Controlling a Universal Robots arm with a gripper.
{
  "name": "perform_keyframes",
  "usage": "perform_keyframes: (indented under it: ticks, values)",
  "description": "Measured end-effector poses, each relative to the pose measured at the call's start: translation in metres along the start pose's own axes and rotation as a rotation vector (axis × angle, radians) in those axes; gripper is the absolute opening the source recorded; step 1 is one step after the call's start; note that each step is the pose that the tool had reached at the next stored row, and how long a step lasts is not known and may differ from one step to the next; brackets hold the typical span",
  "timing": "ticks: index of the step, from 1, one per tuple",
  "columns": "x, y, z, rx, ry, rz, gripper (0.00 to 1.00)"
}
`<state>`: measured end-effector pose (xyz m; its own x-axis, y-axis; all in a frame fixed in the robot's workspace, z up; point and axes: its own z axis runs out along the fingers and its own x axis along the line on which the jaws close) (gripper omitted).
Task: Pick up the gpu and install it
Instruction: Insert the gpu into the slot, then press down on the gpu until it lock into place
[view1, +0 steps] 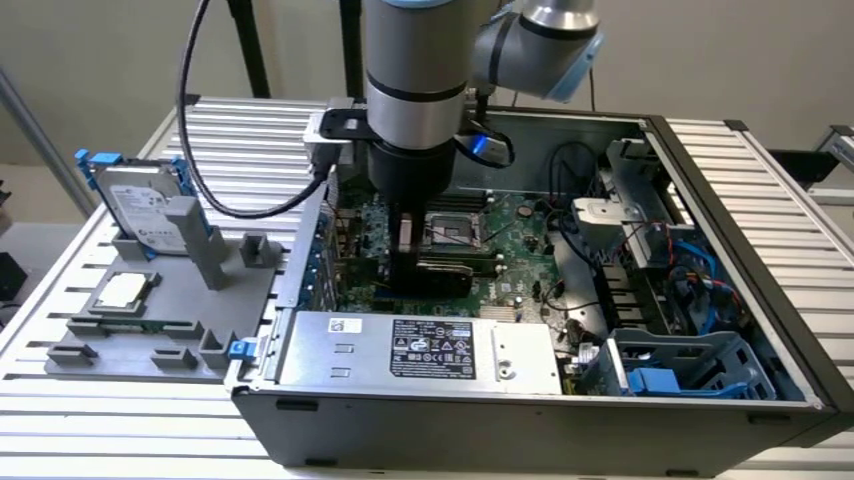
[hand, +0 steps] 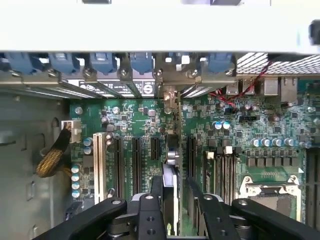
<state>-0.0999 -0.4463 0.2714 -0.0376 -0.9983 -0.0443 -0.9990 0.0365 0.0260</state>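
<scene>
The gpu (hand: 171, 172) stands on edge between the gripper (hand: 172, 210) fingers, which are clamped on its upper edge, its long axis running along the motherboard (hand: 250, 130) expansion slots directly beneath, inside the open computer case (view1: 747, 200).

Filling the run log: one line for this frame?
gripper: shut on gpu | gpu: edge-on over motherboard slots | place: inside case

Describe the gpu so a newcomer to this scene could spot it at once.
Look inside the open computer case, at the green motherboard under the robot arm. The gpu stands on edge between the gripper fingers, over the row of black expansion slots. Unlike the empty slots beside it, it rises off the board.
</scene>
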Motion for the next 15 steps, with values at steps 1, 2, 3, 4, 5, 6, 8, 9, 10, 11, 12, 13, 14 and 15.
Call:
perform_keyframes:
  ticks: [1,2,3,4,5,6,8,9,10,11,12,13,14,15]
  values:
    - [0.000,0.0001,-0.0060,0.0002,-0.0003,0.000,1.00]
    - [0.000,0.0003,-0.0110,-0.0001,0.0002,0.000,1.00]
    - [-0.001,0.0005,-0.0176,0.0000,-0.0002,0.000,0.00]
    - [-0.001,0.0005,-0.0203,-0.0001,0.0001,0.000,0.00]
    - [-0.001,0.0006,-0.0220,0.0000,-0.0001,0.000,0.00]
    - [-0.001,0.0006,-0.0230,0.0000,0.0000,0.000,0.00]
    - [-0.001,0.0006,-0.0230,0.0001,-0.0002,0.000,0.00]
    - [-0.001,0.0006,-0.0231,0.0001,-0.0007,0.000,0.00]
    - [-0.001,0.0006,-0.0231,0.0000,-0.0007,0.000,0.00]
    - [-0.001,0.0006,-0.0231,0.0000,-0.0007,0.000,0.00]
    - [-0.001,0.0006,-0.0231,0.0000,-0.0006,0.000,0.00]
    - [-0.001,0.0006,-0.0231,0.0000,-0.0007,0.000,0.00]
    - [-0.001,0.0006,-0.0231,0.0000,-0.0006,0.000,0.00]
    - [-0.001,0.0006,-0.0231,0.0000,-0.0006,0.000,0.00]
